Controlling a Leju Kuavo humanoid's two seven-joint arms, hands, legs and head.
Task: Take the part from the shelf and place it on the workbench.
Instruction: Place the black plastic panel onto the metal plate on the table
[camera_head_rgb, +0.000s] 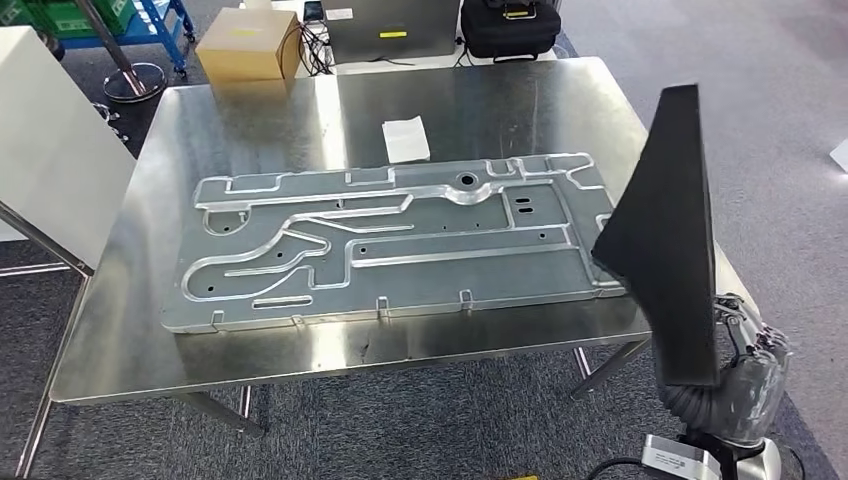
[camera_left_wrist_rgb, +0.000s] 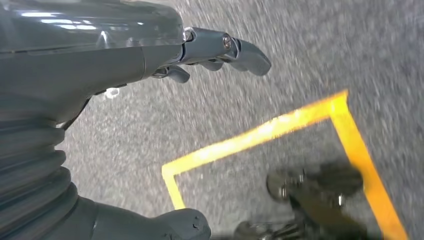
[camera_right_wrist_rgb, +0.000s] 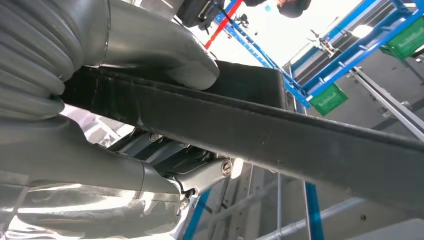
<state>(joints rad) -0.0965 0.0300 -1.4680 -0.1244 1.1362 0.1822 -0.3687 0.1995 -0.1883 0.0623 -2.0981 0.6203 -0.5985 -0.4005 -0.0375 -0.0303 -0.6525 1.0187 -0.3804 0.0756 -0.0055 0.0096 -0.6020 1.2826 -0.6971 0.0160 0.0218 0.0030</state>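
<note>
Head view, right hand (camera_head_rgb: 748, 345) gripping black part (camera_head_rgb: 665, 240)

I stand in a factory workshop: before me a steel workbench (camera_head_rgb: 150, 330) bearing a stamped metal panel (camera_head_rgb: 400, 250), blue racks (camera_head_rgb: 120, 20) behind it, yellow floor tape (camera_left_wrist_rgb: 260, 135) underfoot.

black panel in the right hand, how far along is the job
Picked up: the right hand grips the flat black wedge-shaped panel upright beside the steel workbench, so it is off the shelf. In hand: carrying it over the bench's right edge. Left: laying it down, perhaps near the large silver stamped metal plate. The left hand hangs over grey floor, holding nothing.
</note>
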